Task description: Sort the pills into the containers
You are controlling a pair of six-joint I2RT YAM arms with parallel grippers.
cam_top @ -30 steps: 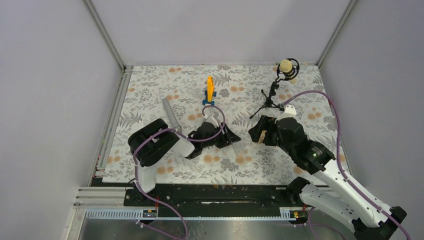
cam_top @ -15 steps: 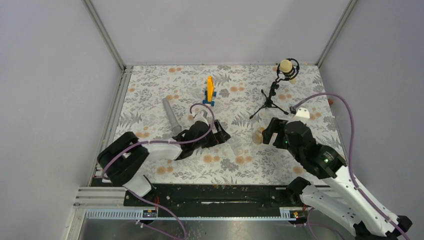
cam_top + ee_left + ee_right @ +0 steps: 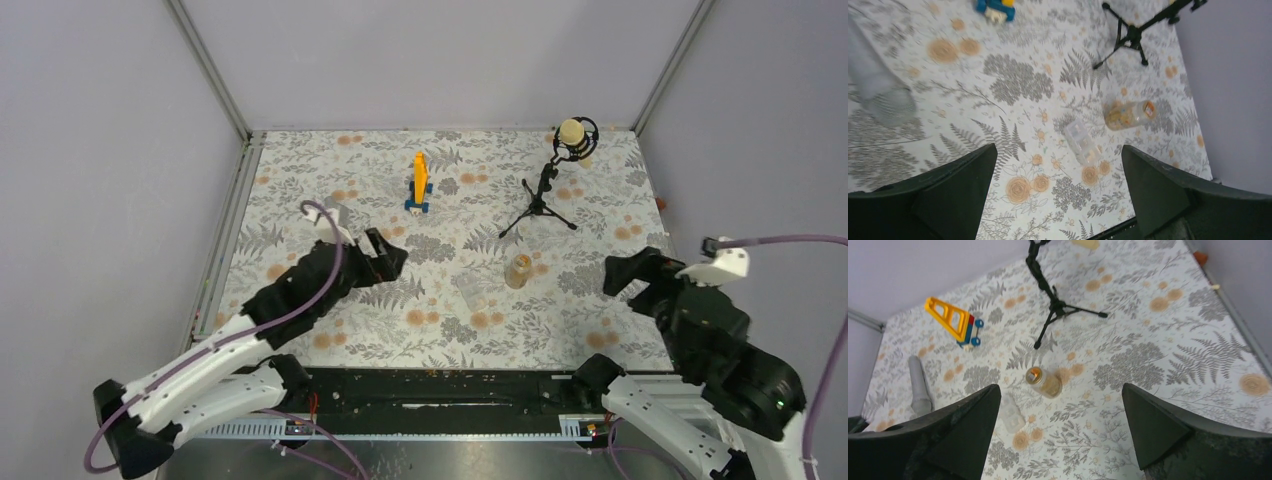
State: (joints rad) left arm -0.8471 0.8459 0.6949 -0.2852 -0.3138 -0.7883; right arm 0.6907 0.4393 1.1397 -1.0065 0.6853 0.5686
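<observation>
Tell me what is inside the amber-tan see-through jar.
Small tan and pale pills show through the wall of the amber-tan see-through jar. Their count, and anything beneath the heap, is hidden.

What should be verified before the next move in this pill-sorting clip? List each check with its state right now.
1. Left end effector open and empty: ok, nothing between its jaws in the wrist view.
2. Right end effector open and empty: ok.
3. Amber jar free of both arms: ok, it stands between them, touched by neither.
4. Clear jar located: ok, beside the amber jar on the left arm's side. Upright or not: cannot tell.
5. Loose pills left on the flowered cloth: cannot tell, the pattern hides them.
6. Microphone stand apart from the jars: ok.
</observation>
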